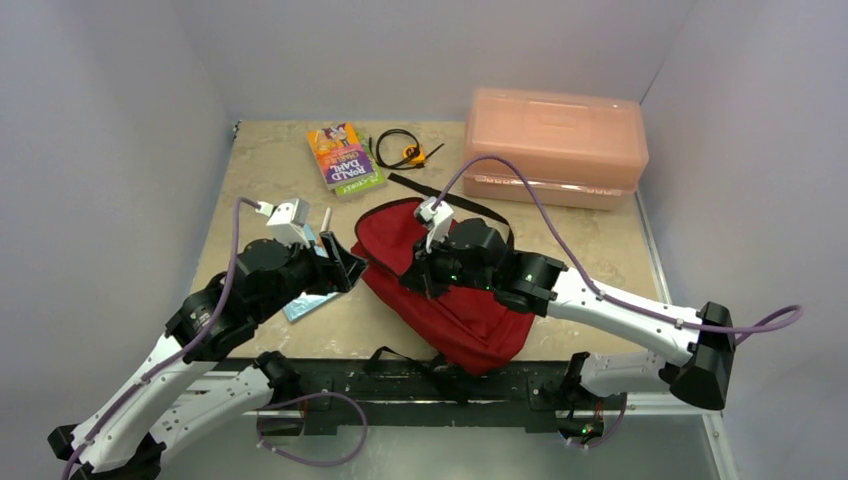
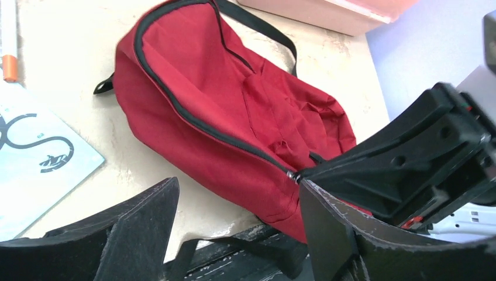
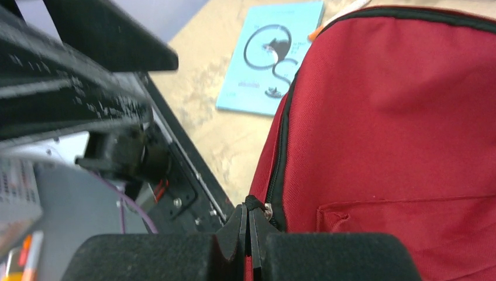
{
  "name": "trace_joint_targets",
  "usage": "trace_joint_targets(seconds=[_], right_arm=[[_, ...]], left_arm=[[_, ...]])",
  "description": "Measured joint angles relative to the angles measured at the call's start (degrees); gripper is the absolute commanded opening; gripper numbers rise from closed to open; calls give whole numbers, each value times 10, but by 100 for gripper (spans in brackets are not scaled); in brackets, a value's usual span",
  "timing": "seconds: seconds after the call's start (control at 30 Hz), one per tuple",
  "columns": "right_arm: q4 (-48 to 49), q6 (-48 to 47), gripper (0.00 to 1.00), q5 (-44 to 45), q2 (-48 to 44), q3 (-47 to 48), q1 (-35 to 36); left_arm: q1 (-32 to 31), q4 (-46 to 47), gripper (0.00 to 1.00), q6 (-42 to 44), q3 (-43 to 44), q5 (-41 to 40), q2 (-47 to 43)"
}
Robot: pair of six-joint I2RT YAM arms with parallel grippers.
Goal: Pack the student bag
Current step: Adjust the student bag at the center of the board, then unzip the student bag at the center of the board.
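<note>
The student bag (image 1: 470, 320), a dark red backpack, is partly lifted off the middle of the table, and its black zipper looks closed. It also shows in the left wrist view (image 2: 222, 111) and in the right wrist view (image 3: 398, 117). My right gripper (image 3: 249, 213) is shut on the black zipper pull (image 3: 252, 203) at the bag's left side. It hangs over the bag in the top view (image 1: 418, 282). My left gripper (image 1: 346, 268) is open and empty just left of the bag, its jaws wide apart (image 2: 234, 205).
A light blue booklet (image 2: 35, 158) lies under my left arm, with a white marker with an orange band (image 2: 9, 41) beside it. A colourful book (image 1: 343, 157) and a black and orange cable (image 1: 405, 150) lie at the back. A pink plastic box (image 1: 555, 145) stands at the back right.
</note>
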Motion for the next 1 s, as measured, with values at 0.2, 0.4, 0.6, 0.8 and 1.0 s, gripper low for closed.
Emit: trace_joint_targets(seconds=[0.2,0.4,0.6,0.8,1.0], right_arm=[[-18,-29,27,-62,58,1,1],[-46,-26,59,-87,127,9,1],[-62,-35,63,-73,58,-25,3],[-41,-45,63,-27,2,-109,49],[28,-55,63,73,10,-169,136]], left_arm=[[0,-6,75,-31,-15,-11,18],[0,-15,78,-44,-43,-6,53],[0,-21,77,-46,-74,23,57],[0,-14,62,-32,-114,91,73],[-65,-7,58,4,-101,94,138]])
